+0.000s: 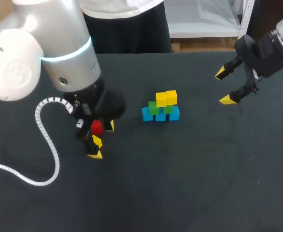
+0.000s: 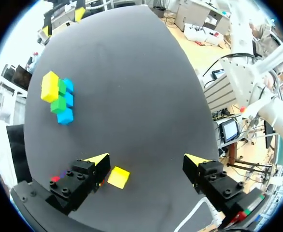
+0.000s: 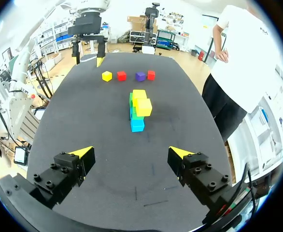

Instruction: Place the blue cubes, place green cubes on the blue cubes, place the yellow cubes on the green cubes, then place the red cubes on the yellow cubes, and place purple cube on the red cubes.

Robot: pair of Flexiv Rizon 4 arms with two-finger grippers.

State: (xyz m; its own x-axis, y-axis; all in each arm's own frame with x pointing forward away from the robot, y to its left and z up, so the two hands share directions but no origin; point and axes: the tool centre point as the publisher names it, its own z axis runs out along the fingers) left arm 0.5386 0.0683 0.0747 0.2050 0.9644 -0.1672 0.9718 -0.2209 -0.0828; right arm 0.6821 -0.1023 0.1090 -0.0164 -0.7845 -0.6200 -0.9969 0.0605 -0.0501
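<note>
The right gripper (image 3: 131,152) stands wide open, the blue-green-yellow stack (image 3: 139,111) ahead of it, and farther off lie a yellow cube (image 3: 106,76), red cube (image 3: 121,75), purple cube (image 3: 140,76) and second red cube (image 3: 151,75) near the left gripper (image 3: 87,60).

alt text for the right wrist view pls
A stack of cubes, blue at the base, green above, yellow on top, stands ahead of the right gripper, whose fingers are open. Beyond it a loose yellow cube, a red cube, a purple cube and another red cube lie in a row, with the left gripper at the yellow end.
</note>
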